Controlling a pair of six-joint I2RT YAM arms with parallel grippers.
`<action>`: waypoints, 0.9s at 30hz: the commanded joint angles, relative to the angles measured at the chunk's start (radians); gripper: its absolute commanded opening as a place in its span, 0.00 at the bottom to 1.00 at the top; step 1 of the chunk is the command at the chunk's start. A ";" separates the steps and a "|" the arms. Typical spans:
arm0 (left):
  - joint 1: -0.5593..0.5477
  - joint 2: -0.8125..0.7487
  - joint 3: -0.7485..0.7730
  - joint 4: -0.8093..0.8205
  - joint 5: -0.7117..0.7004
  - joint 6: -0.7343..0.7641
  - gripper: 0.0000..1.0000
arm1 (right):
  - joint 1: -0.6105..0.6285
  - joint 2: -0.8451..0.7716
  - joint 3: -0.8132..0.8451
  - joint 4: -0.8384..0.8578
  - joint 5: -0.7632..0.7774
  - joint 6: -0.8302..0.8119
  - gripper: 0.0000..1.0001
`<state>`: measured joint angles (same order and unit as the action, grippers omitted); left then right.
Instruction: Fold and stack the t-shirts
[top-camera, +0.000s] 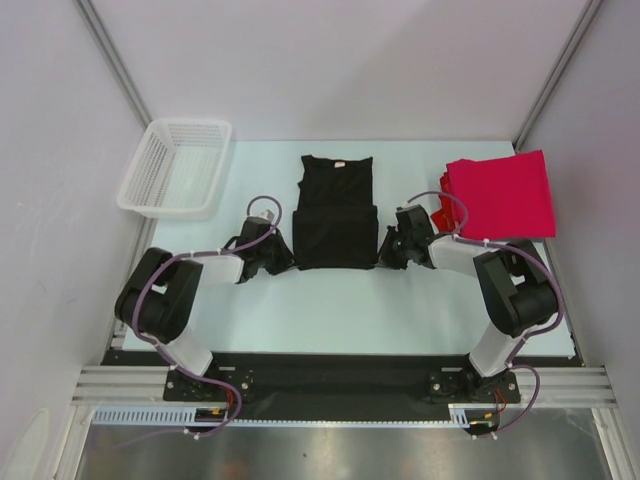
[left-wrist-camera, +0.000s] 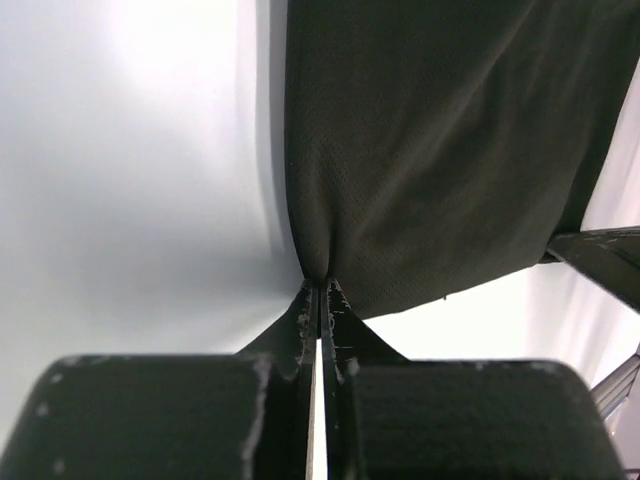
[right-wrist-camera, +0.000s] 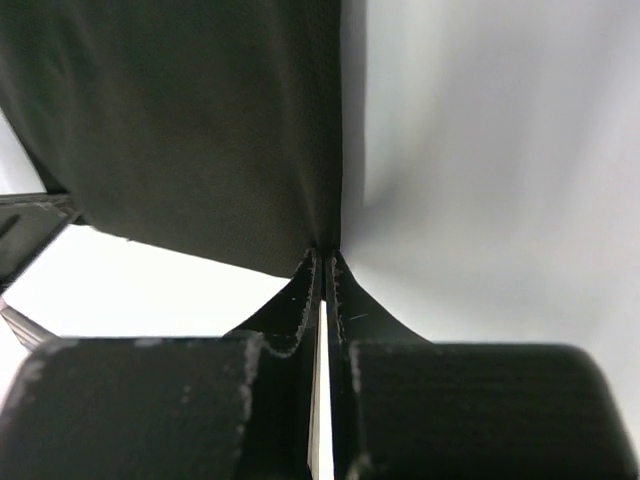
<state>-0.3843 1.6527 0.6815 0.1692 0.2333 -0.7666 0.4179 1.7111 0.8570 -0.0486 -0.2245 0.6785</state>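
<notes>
Left gripper (left-wrist-camera: 320, 288) and right gripper (right-wrist-camera: 325, 256) are each clamped on a near side edge of the black t-shirt (top-camera: 336, 200), which lies partly folded at table centre. Red t-shirts (top-camera: 500, 195) lie stacked far right. Judged remaining: final fold, then stacking.

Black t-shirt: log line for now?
left tool: shut on black t-shirt | right tool: shut on black t-shirt | red t-shirts: piled far right

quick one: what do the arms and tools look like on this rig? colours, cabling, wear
Both match. Left arm and right arm: chunky black joints on a white lower link. A thin purple-grey cable loops along each. Left tool and right tool: two flat black fingers tapering to thin tips, edges scuffed pale. No markings visible.
</notes>
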 joint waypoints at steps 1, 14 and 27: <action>-0.010 -0.072 -0.040 -0.062 -0.002 0.016 0.00 | 0.012 -0.086 0.011 -0.039 -0.006 -0.020 0.00; -0.014 -0.444 -0.132 -0.290 0.119 0.092 0.00 | 0.058 -0.460 -0.153 -0.164 -0.042 -0.013 0.00; -0.013 -0.734 -0.076 -0.507 0.208 0.108 0.00 | 0.094 -0.743 -0.178 -0.327 -0.019 0.007 0.00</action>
<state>-0.3946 0.9142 0.5465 -0.2867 0.4080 -0.6842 0.5179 0.9817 0.6418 -0.3241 -0.2592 0.6876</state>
